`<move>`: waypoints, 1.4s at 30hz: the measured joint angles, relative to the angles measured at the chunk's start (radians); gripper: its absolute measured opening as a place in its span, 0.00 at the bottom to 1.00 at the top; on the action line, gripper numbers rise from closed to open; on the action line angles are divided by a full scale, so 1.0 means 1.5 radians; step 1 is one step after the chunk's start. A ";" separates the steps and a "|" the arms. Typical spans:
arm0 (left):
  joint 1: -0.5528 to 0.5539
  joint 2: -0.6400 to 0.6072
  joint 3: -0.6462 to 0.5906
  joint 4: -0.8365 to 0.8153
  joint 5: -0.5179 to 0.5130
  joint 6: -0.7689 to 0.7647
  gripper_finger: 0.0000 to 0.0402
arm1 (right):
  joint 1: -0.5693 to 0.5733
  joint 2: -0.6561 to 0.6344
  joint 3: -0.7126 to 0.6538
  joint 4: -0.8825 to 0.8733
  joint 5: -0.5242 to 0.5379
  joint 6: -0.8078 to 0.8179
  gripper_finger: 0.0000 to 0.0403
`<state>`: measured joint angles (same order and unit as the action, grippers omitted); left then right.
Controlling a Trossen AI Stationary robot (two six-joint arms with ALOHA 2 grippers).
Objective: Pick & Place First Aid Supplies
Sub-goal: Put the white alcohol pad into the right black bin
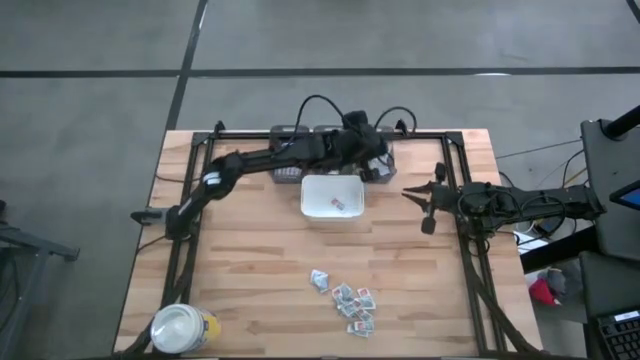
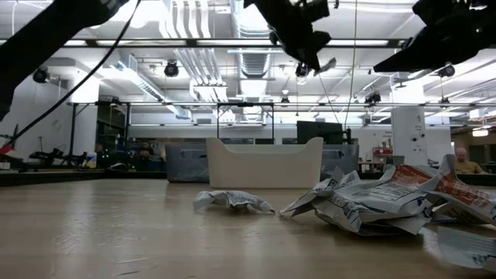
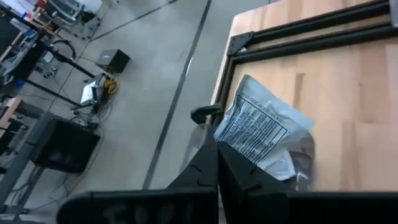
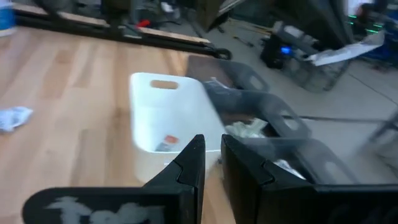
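Two arms over one surface (image 1: 250, 260): pale butcher-block wood, glued strips, matte, bounded by black metal rails (image 1: 470, 260). Beyond it, grey concrete floor (image 1: 100, 100) crossed by dark seam lines. Low view: open workshop room, ceiling (image 2: 194, 31) hung with ducts and strip lights, benches and shelving far behind.

Near centre of surface, white tray (image 1: 312, 185): rectangular, smooth plastic, rounded corners, cut-out handle in an end wall. Inside it, tray packet (image 1: 338, 204), flat, white with red.

Behind tray, grey bins (image 4: 273, 124): translucent, boxy, crumpled paper inside.

Front of surface, heap of packets (image 1: 355, 303): small flat paper sachets, white with grey, green and red print, creased and overlapping. Just beside heap on its tray side, lone packet (image 1: 319, 280), crumpled, apart from the rest.

Front left corner, jar (image 1: 180, 327): round, yellow body, white lid.

Left tool (image 3: 216, 152): reached across to the rear, by the bins behind the tray; fingers pressed together on held packet (image 3: 264, 127), white, wrinkled, block of fine grey print, lifted clear of the wood.

Right tool (image 4: 212, 146): raised off the surface to the right of the tray; fingers at a narrow gap, nothing between them.
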<state>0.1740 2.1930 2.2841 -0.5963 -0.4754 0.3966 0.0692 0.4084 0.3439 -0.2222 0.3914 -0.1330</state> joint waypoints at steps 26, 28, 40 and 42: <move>0.080 0.110 -0.002 0.030 0.065 0.071 0.00 | -0.008 0.000 0.010 0.028 0.345 0.194 0.13; 0.081 0.109 -0.002 0.030 0.065 0.073 0.00 | -0.008 0.000 0.024 0.044 0.389 0.192 0.13; 0.080 0.109 -0.001 0.028 0.065 0.082 0.00 | -0.068 0.028 0.060 0.023 0.246 0.338 0.14; 0.080 0.109 -0.001 0.028 0.064 0.083 0.00 | -0.101 0.047 0.060 0.024 0.190 0.360 0.17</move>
<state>0.2935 2.3558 2.2822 -0.5537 -0.3788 0.5205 -0.0822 0.4791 0.4335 -0.1862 0.6761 0.4070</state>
